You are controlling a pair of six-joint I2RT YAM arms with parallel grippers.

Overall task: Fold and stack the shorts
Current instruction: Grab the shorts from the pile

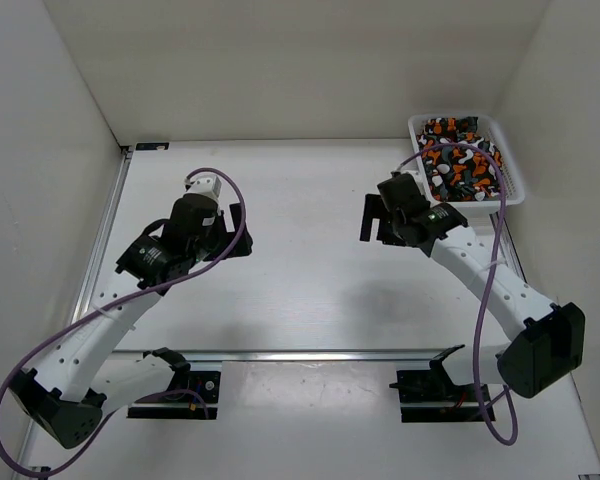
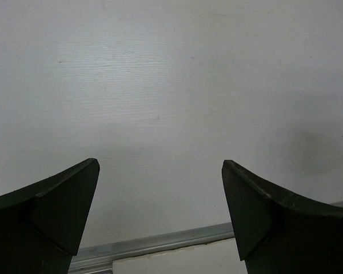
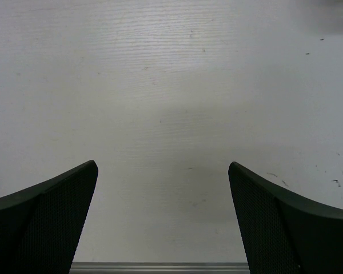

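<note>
The shorts [image 1: 462, 155], printed in orange, white, grey and black blobs, lie bunched inside a white mesh basket [image 1: 518, 185] at the table's far right. My right gripper [image 1: 373, 218] is open and empty, held over bare table to the left of the basket. My left gripper [image 1: 232, 228] is open and empty over the left half of the table. In the left wrist view [image 2: 160, 171] and the right wrist view [image 3: 163, 171] the jaws stand wide apart with only white table between them. No shorts show in either wrist view.
White walls enclose the table at the back, left and right. A metal rail [image 1: 310, 353] runs along the near edge, also visible in the left wrist view [image 2: 160, 240]. Purple cables [image 1: 230, 200] loop from both arms.
</note>
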